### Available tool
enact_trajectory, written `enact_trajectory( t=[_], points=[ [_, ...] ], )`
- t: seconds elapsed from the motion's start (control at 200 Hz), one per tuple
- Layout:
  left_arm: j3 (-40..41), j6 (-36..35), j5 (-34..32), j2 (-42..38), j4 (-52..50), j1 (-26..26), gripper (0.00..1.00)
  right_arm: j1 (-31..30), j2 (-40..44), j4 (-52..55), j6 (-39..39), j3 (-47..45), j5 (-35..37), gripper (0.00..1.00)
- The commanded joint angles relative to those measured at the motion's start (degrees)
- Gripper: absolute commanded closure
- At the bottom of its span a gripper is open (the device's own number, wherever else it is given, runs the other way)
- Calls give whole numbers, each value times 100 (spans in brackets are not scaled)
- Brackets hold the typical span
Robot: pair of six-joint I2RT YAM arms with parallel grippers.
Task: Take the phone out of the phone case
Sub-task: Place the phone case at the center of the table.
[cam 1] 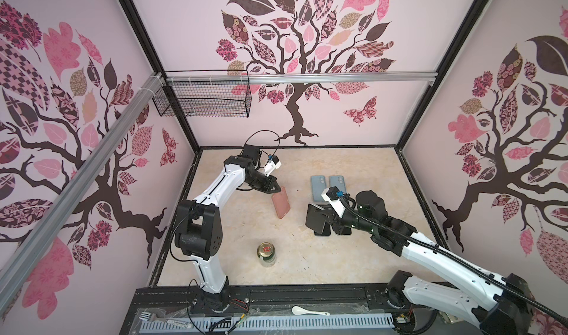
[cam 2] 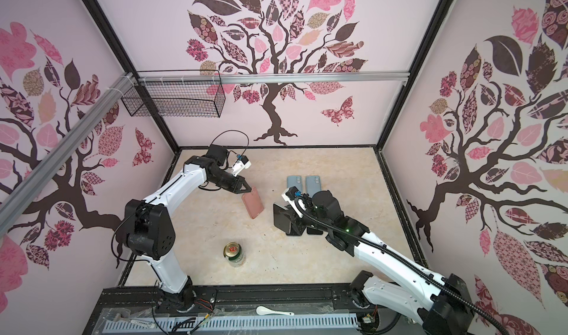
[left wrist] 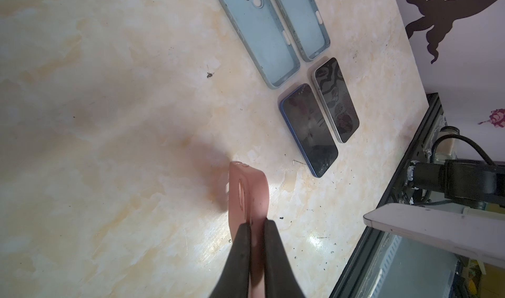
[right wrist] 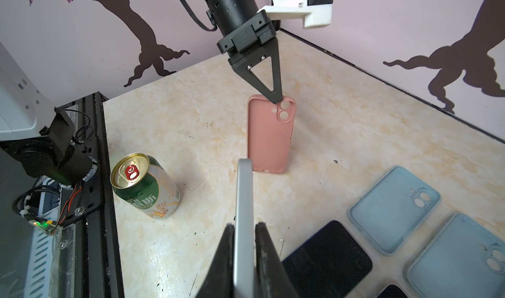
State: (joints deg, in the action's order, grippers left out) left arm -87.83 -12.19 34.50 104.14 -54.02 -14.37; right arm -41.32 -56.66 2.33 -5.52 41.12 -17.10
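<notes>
Phone's out! The right gripper (right wrist: 244,227) clamps narrow on the bare phone (right wrist: 244,190), held edge-on, its long axis running up the middle of the right wrist frame, away from the jaws. The left gripper (right wrist: 277,102) pinches the top rim of the pink case (right wrist: 269,138), which stands on its short end at frame centre on the table (right wrist: 207,113), long axis vertical, camera holes uppermost. The smart play, I'd say: lower the case flat before letting go so it can't topple, then park the phone beside the dark phone (right wrist: 328,253) lower right
</notes>
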Motion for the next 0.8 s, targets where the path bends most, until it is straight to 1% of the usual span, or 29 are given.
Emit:
enact_trajectory(
  t=[0.0,0.05,0.095,0.165,0.23,0.27,0.345,0.43,0.5,0.56,0.59,0.675,0.75,0.795],
  points=[
    [-358,-298,-110,201,-154,23,87,10,106,-266,132,58,-4,100],
    [-417,-343,-214,274,-154,31,85,10,144,-257,133,45,12,100],
    [-466,-346,-338,336,-146,63,79,15,171,-246,134,36,29,100],
    [-605,-337,-469,450,-200,121,61,12,199,-219,127,19,74,100],
    [-842,-315,-512,533,-311,200,47,11,200,-184,135,14,144,100],
    [-957,-306,-540,532,-369,238,41,14,179,-148,183,46,186,100],
    [-987,-244,-611,353,-263,250,32,103,114,-14,430,208,172,100],
    [-732,-122,-517,-122,113,247,22,343,-21,60,751,385,22,100],
    [-335,131,-432,-636,656,248,18,698,-89,-152,1123,373,-369,100],
    [-55,203,-245,-1038,880,244,18,1057,-130,-431,1498,306,-888,100],
    [83,234,-85,-1218,982,250,18,1223,-154,-602,1676,269,-1150,100],
    [575,351,667,-1783,1334,189,18,1670,-251,-1178,2206,184,-2051,100],
    [1093,448,1155,-2302,1707,-16,18,1973,-325,-2136,2876,12,-2928,100],
    [1355,390,1370,-2591,1811,-205,18,2044,-361,-2695,3207,-78,-3272,100]
  ],
)
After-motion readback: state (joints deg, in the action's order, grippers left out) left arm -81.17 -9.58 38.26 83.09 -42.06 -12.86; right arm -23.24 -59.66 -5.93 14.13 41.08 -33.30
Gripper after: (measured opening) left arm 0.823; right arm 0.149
